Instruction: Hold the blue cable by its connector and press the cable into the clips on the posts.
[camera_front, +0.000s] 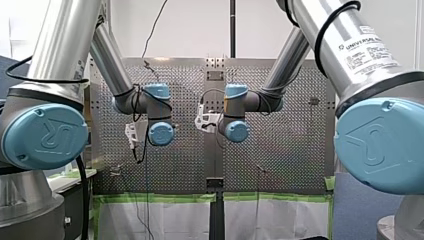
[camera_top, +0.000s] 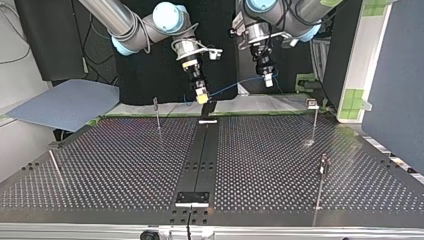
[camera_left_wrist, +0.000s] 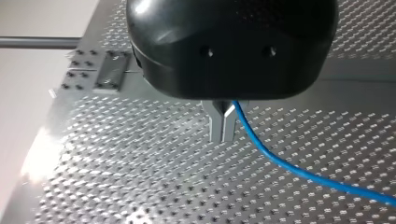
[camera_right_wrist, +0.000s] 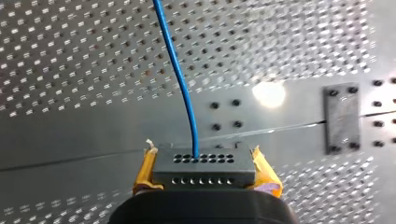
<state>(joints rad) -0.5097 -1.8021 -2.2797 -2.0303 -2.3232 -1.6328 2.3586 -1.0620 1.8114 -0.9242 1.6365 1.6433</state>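
Blue cable (camera_right_wrist: 180, 79) spanning both downward-pointing claws, right claw (camera_right_wrist: 205, 161) clamping connector (camera_right_wrist: 204, 171) (yellow pads (camera_right_wrist: 265, 175)), left claw (camera_left_wrist: 223, 134) pinching cable

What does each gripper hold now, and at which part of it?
My right gripper holds the blue cable by its black connector. My left gripper pinches the cable itself, further along.

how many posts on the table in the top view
4: far left post, leaning near left post, far right post, near right post. A thin stub at the near edge may be a fifth.
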